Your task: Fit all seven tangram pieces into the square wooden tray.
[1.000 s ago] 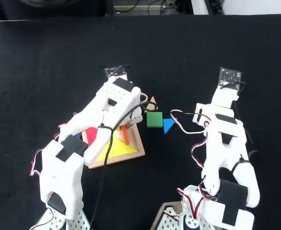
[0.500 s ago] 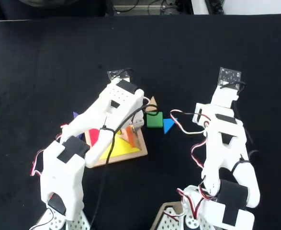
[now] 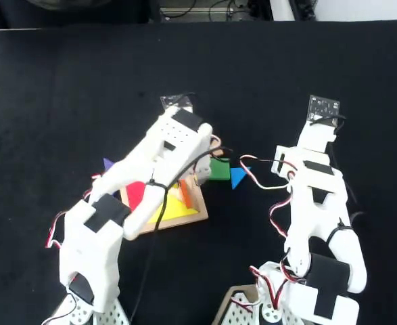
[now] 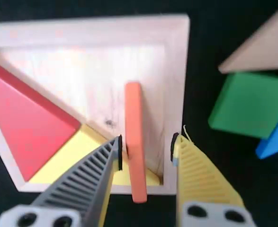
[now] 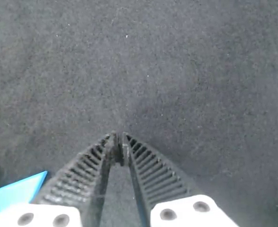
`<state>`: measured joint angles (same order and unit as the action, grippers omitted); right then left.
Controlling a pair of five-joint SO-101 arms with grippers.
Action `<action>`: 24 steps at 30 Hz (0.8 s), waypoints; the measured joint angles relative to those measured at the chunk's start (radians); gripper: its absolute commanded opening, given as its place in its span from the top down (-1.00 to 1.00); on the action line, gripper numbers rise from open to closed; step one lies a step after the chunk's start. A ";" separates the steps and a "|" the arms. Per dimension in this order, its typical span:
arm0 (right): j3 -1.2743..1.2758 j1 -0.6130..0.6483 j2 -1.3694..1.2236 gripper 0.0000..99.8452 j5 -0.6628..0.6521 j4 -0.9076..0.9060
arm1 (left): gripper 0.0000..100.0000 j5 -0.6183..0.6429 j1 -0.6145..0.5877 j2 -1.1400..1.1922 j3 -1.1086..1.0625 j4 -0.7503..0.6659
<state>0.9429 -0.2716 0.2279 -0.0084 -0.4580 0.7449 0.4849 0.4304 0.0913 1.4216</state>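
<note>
Left wrist view: the left gripper (image 4: 146,146) is open astride the orange piece (image 4: 134,127), which stands on edge in the tray (image 4: 176,71) beside its rim, likely released to tip flat. The right gripper (image 5: 118,144), closed and empty, waits over the table (image 5: 186,71) by the blue triangle (image 5: 18,191).

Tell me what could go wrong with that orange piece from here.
1. The orange piece stands on edge against a wall of the tray, between the open fingers of the left gripper. It may topple onto the yellow triangle instead of lying flat.
2. Closing on it could shove the tray toward the green square close outside.
</note>
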 measured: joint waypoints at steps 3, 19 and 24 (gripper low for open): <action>0.000 0.000 0.000 0.98 0.000 0.000 | 0.61 0.000 0.014 0.000 0.000 -0.002; 0.006 0.028 0.000 0.98 0.002 0.000 | 0.61 0.006 0.063 0.002 0.081 -0.003; 0.006 0.028 0.000 0.98 0.002 0.000 | 0.61 0.006 0.071 0.002 0.083 -0.032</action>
<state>0.9490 -0.2440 0.2279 -0.0069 -0.4580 0.7511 0.5554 0.4319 0.1741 1.3894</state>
